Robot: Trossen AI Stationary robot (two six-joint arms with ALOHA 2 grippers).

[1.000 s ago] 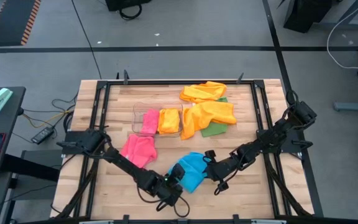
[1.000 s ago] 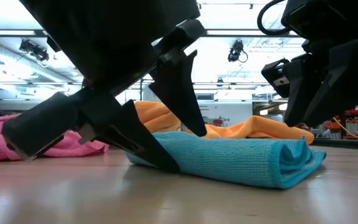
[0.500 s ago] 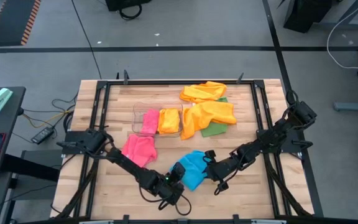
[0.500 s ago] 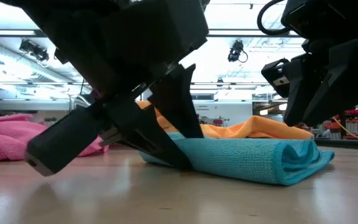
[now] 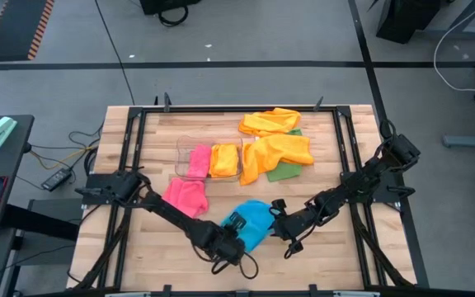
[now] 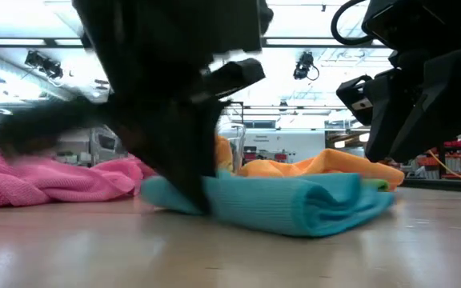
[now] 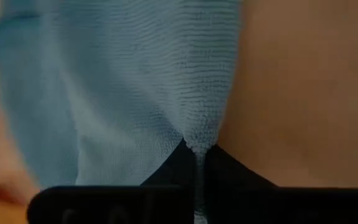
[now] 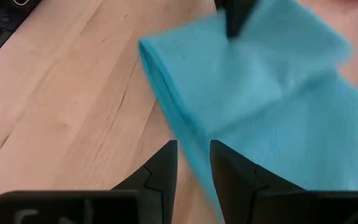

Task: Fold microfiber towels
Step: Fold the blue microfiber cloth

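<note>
A blue microfiber towel (image 5: 256,216), folded over on itself, lies on the wooden table near its front edge. My left gripper (image 5: 237,229) comes at its near left side and is shut on it. My right gripper (image 5: 275,219) stands at the towel's right side. Its fingers stand a narrow gap apart (image 8: 193,167) over the towel's edge (image 8: 179,124). In the low view the towel (image 6: 294,204) lies as a thick roll, with the left gripper (image 6: 192,192) at its left end. My left gripper pinches an edge of the blue towel (image 7: 199,140) between its two fingers, which slant steeply down from the table's near left. That edge puckers into the fingers, and the rest of the towel lies on the table. Whether my right gripper touches the towel, I cannot tell.
A crumpled pink towel (image 5: 184,198) lies left of the blue one. A clear bin (image 5: 181,157) holds a pink and a yellow folded cloth. Orange towels (image 5: 277,136) and a green one (image 5: 285,172) lie at the far right. A black frame (image 5: 130,165) borders the table.
My left gripper has shut on the blue towel's near left edge and tipped more steeply downward. The towel has bunched up at that end, and its right end has slid toward the table's left.
</note>
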